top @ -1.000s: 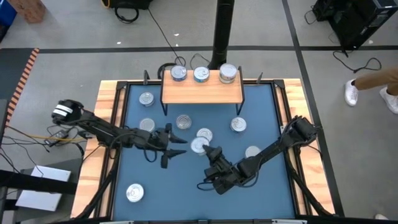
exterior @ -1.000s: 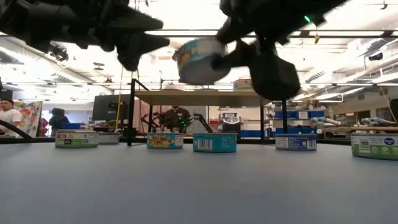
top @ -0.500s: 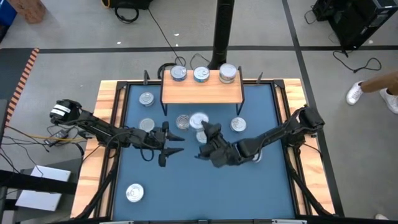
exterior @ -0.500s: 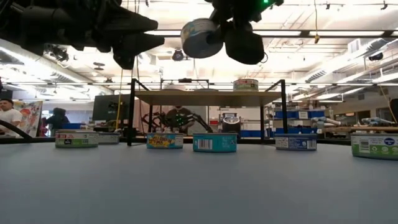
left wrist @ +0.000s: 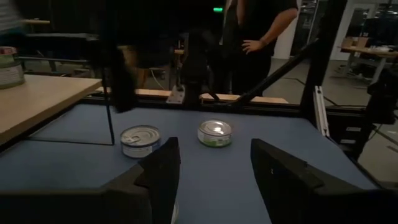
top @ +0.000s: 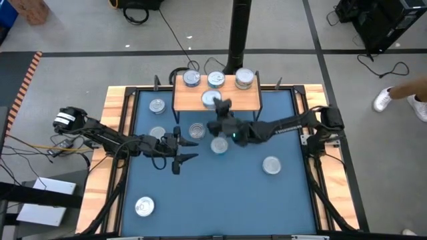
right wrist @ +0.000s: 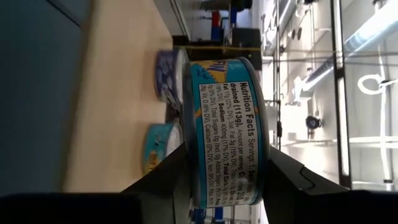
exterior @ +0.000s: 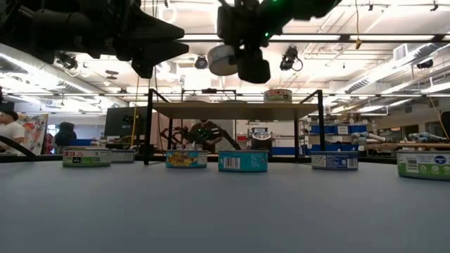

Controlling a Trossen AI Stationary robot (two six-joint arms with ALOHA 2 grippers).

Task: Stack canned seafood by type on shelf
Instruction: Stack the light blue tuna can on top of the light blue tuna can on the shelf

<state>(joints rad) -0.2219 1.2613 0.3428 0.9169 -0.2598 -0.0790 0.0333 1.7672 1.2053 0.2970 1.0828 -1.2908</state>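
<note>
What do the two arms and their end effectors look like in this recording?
Both arms are dark, slim and jointed. The left arm has a white band near its base and cables trailing off the table edge. The right arm shows a small green light near its wrist. Each end effector has two blocky black fingers.

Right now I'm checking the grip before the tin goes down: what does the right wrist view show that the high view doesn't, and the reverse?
Only the right wrist view: the held tin side-on, its nutrition label readable, clamped between both fingers, with two tins beyond it on the shelf.

Only the high view: the whole layout, with the left gripper open over the mat, loose tins on it, and three tins along the shelf's back edge.

Both: the right gripper holding that tin over the shelf.
</note>
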